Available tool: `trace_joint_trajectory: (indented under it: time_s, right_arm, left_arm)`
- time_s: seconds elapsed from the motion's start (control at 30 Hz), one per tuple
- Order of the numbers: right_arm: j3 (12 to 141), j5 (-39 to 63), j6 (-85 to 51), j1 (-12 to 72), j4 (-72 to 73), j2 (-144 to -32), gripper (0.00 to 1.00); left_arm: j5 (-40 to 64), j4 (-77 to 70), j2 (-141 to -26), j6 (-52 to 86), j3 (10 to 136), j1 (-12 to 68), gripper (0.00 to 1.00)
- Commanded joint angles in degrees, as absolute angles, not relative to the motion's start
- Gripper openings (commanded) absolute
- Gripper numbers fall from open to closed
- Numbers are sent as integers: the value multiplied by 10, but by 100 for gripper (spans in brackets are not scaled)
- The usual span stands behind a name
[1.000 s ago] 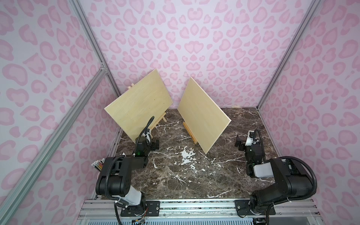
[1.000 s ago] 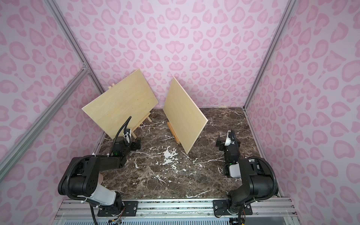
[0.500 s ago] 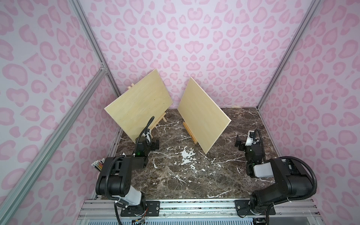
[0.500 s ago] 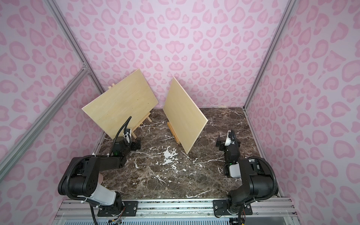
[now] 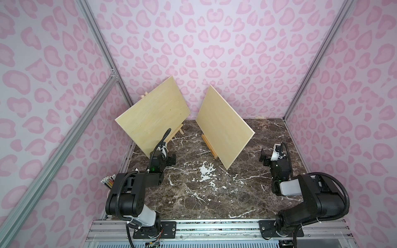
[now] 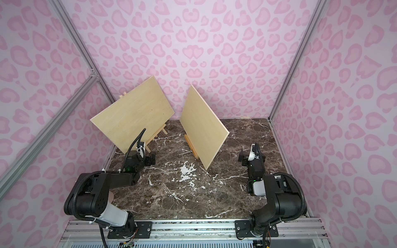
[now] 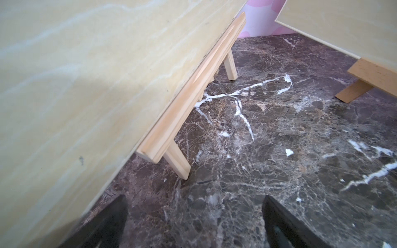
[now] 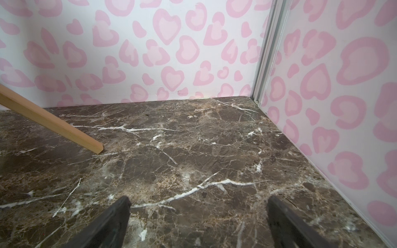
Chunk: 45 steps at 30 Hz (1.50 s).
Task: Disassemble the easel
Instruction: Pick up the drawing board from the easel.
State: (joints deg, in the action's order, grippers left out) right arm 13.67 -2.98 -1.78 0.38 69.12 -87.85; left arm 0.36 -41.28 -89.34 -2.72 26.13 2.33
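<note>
**A:** What is the left pincer (image 7: 194,206) doing?

**B:** It is sitting low over the table (image 5: 204,193) with its jaws standing wide apart, and it is gripping nothing.

**A:** Where is the nearest easel?

**B:** The left easel (image 7: 189,103) is standing just ahead of that pincer, with its feet resting on the table. It is carrying the left board (image 5: 153,116), which is leaning back toward the wall (image 5: 214,53). The board's lower corner is hanging just beside one finger (image 7: 116,214). I cannot tell whether they are touching.

**A:** And further right?

**B:** The right easel (image 5: 209,145) is standing ahead of the left pincer and off to its right, clear of it. The right board (image 5: 223,131) is resting on it and tilting back, and it is facing the left board. The two boards are standing apart, as both top views are showing.

**A:** How is the right pincer (image 8: 198,201) looking?

**B:** Its jaws are also gaping wide, and it is carrying nothing. It is hovering low over bare table and pointing toward the back corner. The right easel is well to its left, and only one wooden leg (image 8: 53,124) is showing in the wrist view, apart from the fingers.
</note>
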Motion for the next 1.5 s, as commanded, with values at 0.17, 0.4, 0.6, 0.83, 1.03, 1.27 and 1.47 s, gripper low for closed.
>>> trace_joint_trajectory:
  time_s: [0.17, 0.4, 0.6, 0.83, 1.03, 1.27, 1.47]
  right_arm:
    - [146, -56, 10, 28, 641, -807, 100]
    - [153, -109, 53, 113, 583, -674, 100]
    - [180, -88, -223, 81, 447, -525, 100]
    - [167, -3, -379, 11, 433, -417, 96]
    - [416, 122, -319, 47, 167, -480, 86]
    - [785, 89, -167, 196, -192, -720, 76]
    - [935, 40, -116, 195, -311, -847, 72]
  left_arm:
    - [-71, -325, -838, -39, 303, 54, 98]
    - [-130, -162, -689, 15, 383, 102, 99]
    - [-147, -14, -655, 91, 517, 171, 98]
    - [-181, 132, -639, 279, 592, 196, 97]
    - [-13, 160, -707, 291, 674, 196, 98]
    - [58, 190, -782, 377, 655, 201, 91]
    - [35, 299, -837, 366, 714, 246, 85]
